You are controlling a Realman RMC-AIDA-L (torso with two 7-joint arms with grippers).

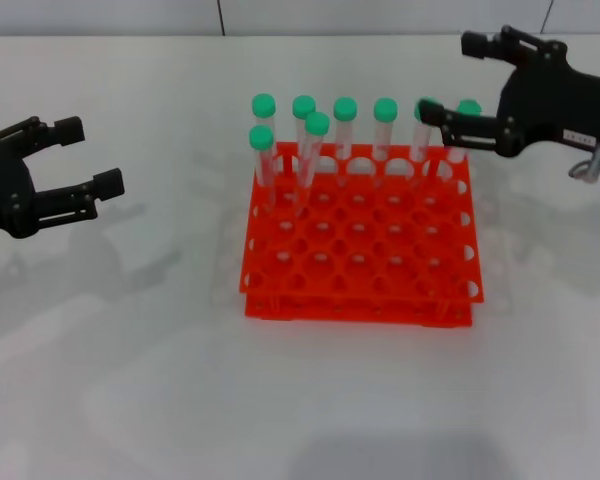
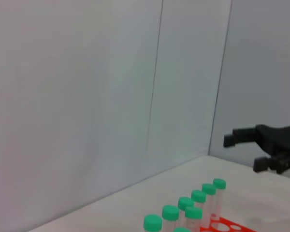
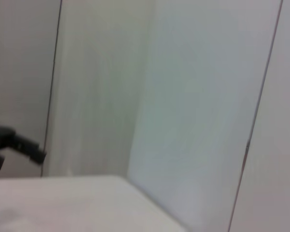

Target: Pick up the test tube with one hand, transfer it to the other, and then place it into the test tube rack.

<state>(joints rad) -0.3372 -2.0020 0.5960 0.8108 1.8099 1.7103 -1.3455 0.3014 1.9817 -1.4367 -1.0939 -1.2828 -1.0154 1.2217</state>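
Observation:
Several green-capped clear test tubes (image 1: 345, 125) stand in the back rows of the orange-red test tube rack (image 1: 360, 265) at the table's middle. I cannot tell the task's tube from the others. My left gripper (image 1: 90, 155) is open and empty, well to the rack's left. My right gripper (image 1: 450, 78), with the white label, is open at the rack's back right corner. Its lower finger crosses in front of the two rightmost tubes (image 1: 469, 110). The left wrist view shows the tube caps (image 2: 193, 211) and the right gripper (image 2: 242, 153) beyond them.
The white table (image 1: 130, 350) runs to a grey wall (image 1: 280, 15) at the back. In the right wrist view one of the left gripper's fingers (image 3: 24, 145) shows far off above the table (image 3: 63, 203).

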